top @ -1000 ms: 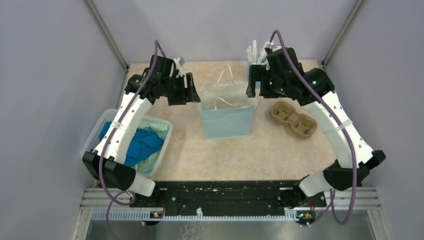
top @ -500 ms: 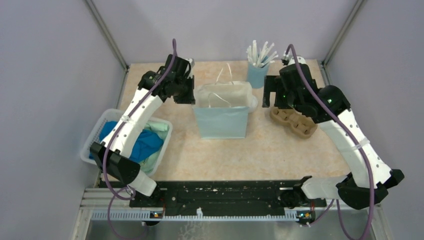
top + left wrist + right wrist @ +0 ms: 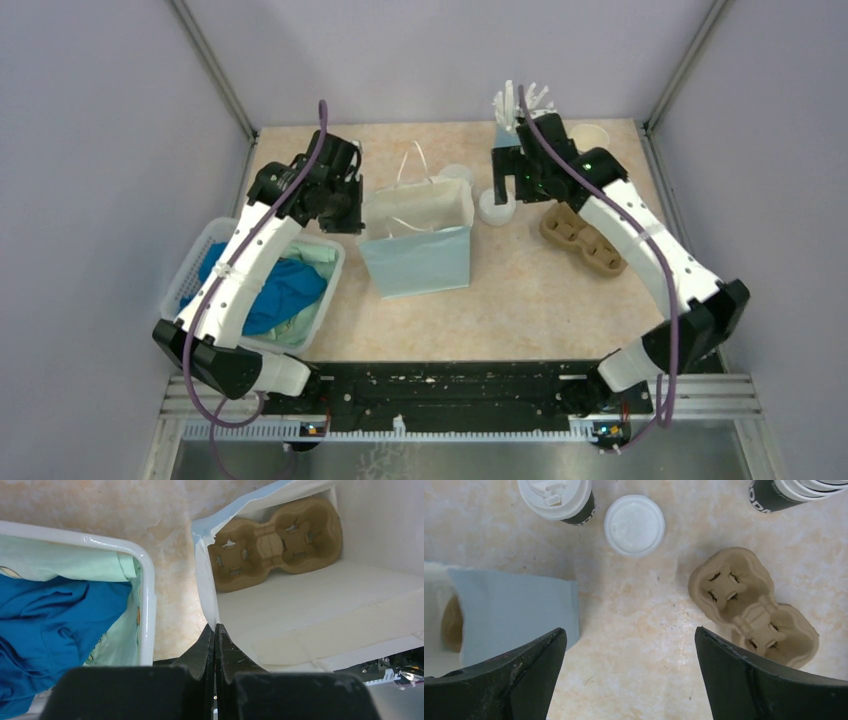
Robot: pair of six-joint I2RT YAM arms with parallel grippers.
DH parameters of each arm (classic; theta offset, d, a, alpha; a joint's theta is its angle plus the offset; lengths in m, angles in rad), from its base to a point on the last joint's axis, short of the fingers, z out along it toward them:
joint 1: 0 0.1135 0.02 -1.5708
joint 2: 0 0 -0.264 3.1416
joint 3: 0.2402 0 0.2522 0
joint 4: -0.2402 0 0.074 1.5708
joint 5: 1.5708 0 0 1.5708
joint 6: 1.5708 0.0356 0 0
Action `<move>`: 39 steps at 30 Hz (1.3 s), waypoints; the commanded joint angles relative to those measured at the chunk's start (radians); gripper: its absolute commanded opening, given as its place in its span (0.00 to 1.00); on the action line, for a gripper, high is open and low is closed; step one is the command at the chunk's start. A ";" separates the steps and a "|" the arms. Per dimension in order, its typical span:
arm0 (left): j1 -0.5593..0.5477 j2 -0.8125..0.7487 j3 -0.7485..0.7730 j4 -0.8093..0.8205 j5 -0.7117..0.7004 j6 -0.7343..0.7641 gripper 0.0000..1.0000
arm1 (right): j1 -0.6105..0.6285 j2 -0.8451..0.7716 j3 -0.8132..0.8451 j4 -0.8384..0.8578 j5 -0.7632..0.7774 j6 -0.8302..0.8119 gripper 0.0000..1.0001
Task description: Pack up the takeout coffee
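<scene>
The takeout coffee (image 3: 556, 500), a dark cup under a white dome lid, stands on the table behind the pale blue paper bag (image 3: 420, 255); from above only its lid (image 3: 455, 177) shows. My left gripper (image 3: 215, 626) is shut on the bag's left rim (image 3: 206, 587); in the top view that gripper (image 3: 345, 213) sits at the bag's left edge. A brown cup carrier (image 3: 275, 540) lies inside the bag. My right gripper (image 3: 629, 632) is open over bare table, right of the bag and nearer than the coffee, holding nothing.
A loose white lid (image 3: 634, 525) lies beside the coffee. A second carrier (image 3: 588, 238) rests at the right, a stack of lidless cups (image 3: 794, 492) behind it. A straw holder (image 3: 515, 112) stands at the back. A white basket (image 3: 330, 262) of cloths borders the bag's left.
My left gripper has shut on the bag's left rim and drawn the bag leftward and nearer. The right arm moved lower over bare table, its jaws a little wider.
</scene>
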 commanded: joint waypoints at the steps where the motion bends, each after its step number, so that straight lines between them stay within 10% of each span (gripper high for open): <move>1: 0.003 -0.033 -0.005 -0.048 -0.029 -0.017 0.03 | -0.001 0.125 0.018 0.088 -0.045 -0.054 0.98; 39: 0.010 -0.091 0.018 -0.158 -0.145 -0.021 0.22 | 0.026 0.741 0.542 0.213 -0.138 -0.152 0.99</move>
